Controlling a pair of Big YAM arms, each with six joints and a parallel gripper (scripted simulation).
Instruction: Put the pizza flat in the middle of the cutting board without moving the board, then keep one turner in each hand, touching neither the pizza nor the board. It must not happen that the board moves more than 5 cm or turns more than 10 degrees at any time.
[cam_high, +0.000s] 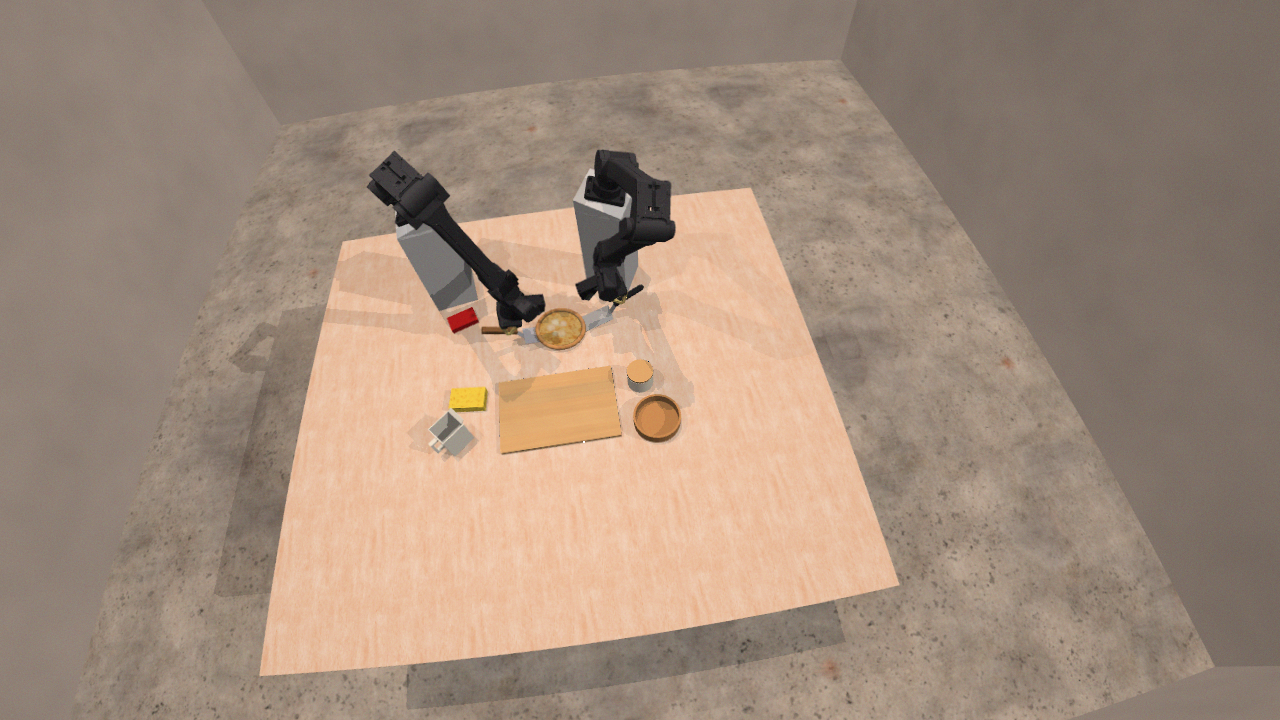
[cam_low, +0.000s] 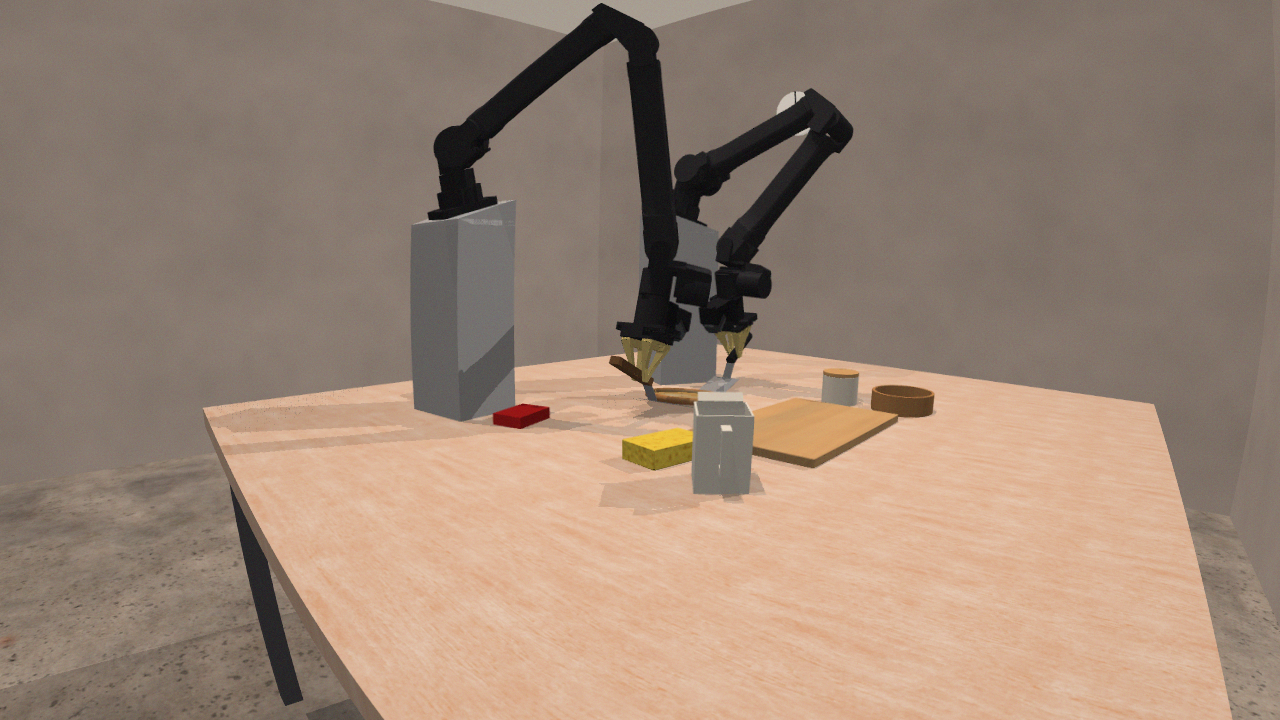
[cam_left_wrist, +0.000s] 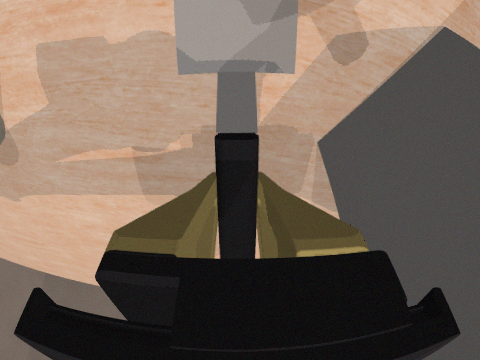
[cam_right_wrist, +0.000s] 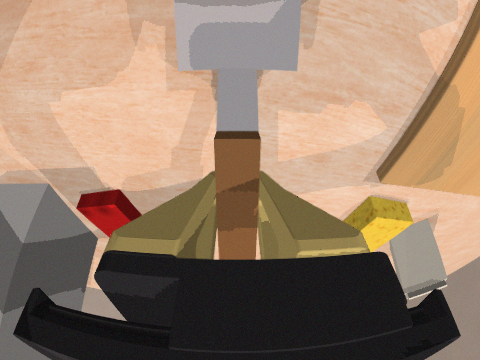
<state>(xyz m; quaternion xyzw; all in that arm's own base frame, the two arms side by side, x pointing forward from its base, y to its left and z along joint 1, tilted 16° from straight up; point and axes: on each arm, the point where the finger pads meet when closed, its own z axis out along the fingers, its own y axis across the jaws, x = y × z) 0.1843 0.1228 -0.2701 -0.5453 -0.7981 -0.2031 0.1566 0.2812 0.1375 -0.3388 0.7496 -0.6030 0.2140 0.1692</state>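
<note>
So far, both turners are in hand: the left hand (cam_high: 618, 302) (cam_low: 733, 344) (cam_left_wrist: 237, 182) is closed on the black-handled turner (cam_high: 597, 319) (cam_low: 730, 367) (cam_left_wrist: 237, 165), the right hand (cam_high: 510, 331) (cam_low: 646, 365) (cam_right_wrist: 237, 181) on the brown-handled turner (cam_high: 492, 330) (cam_low: 626, 366) (cam_right_wrist: 237, 170). Their blades reach the pizza (cam_high: 560, 328) (cam_low: 677, 395) from opposite sides, apparently at or under its rim. The pizza lies off the cutting board (cam_high: 559, 410) (cam_low: 816, 429), beyond its edge nearest the arms; lifting, centring it on the board and withdrawing both turners remain.
</note>
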